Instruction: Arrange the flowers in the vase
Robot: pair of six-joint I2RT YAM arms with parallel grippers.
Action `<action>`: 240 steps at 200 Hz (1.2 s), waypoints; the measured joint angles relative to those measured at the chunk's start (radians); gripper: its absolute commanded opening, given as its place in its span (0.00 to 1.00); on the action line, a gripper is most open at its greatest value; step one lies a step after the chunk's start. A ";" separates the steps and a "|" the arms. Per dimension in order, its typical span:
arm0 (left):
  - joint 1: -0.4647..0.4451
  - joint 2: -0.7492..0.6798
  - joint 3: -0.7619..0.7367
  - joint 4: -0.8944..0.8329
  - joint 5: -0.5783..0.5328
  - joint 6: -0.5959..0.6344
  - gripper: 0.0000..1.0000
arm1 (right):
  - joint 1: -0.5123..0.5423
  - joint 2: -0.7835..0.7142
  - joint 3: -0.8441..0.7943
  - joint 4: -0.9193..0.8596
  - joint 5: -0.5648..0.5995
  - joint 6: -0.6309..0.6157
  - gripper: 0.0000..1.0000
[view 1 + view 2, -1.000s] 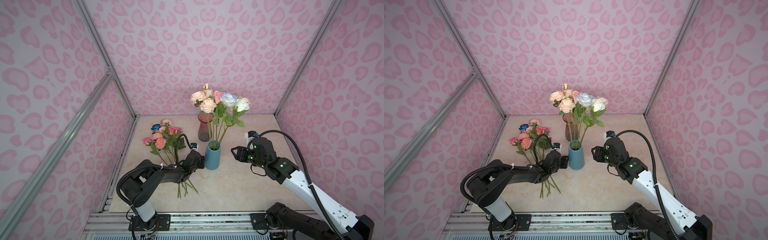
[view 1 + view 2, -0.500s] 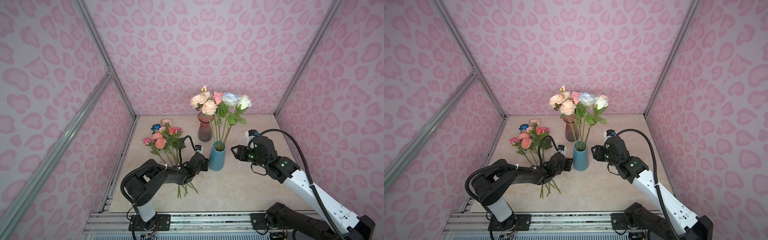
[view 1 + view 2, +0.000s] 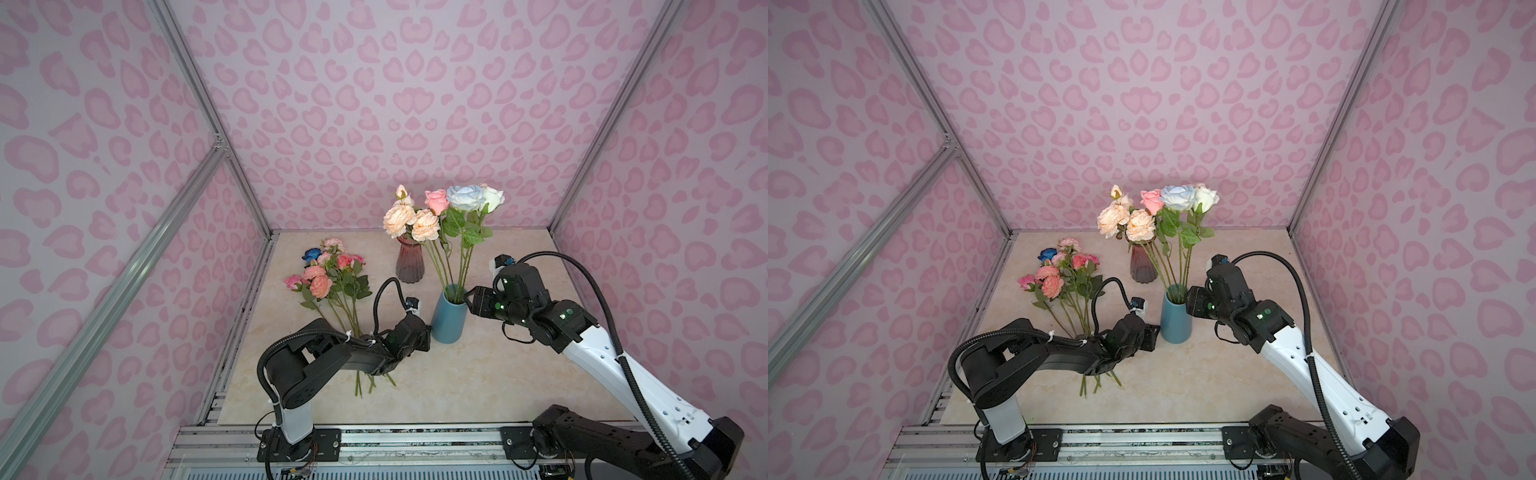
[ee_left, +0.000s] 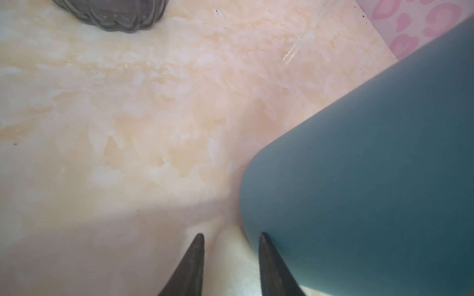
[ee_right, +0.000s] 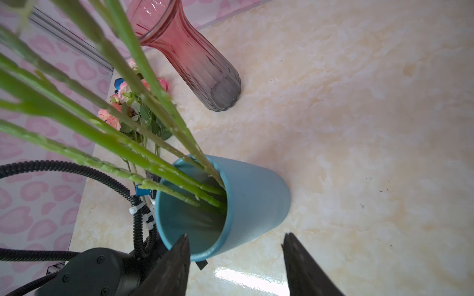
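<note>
Cream marbled tabletop [image 3: 478,374]: teal ceramic vase [image 3: 448,320] slid rightward, left gripper [image 4: 230,234] nudging, jaws parted, empty; right gripper [image 5: 236,234] spread at rim. Loose pink-coral flowers [image 3: 320,282] unplaced.

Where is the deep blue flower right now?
In both top views the deep blue flower lies at the back-left of the loose bunch, left of the pink glass vase.

The left gripper [image 4: 232,234] stands parted and empty, one fingertip [image 4: 269,256] against the blue vase [image 4: 372,179]; a ribbed glass vase [image 4: 115,15] stands beyond.
</note>
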State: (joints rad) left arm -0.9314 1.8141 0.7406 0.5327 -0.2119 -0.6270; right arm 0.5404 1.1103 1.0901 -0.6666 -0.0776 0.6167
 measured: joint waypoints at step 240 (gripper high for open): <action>-0.004 -0.850 -0.356 -0.285 -0.217 0.031 0.52 | 0.021 0.483 0.500 -0.434 0.053 -0.077 0.28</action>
State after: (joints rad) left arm -0.9352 0.9638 0.3847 0.2478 -0.4286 -0.5961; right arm 0.5610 1.5929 1.5898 -1.1004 -0.0246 0.5392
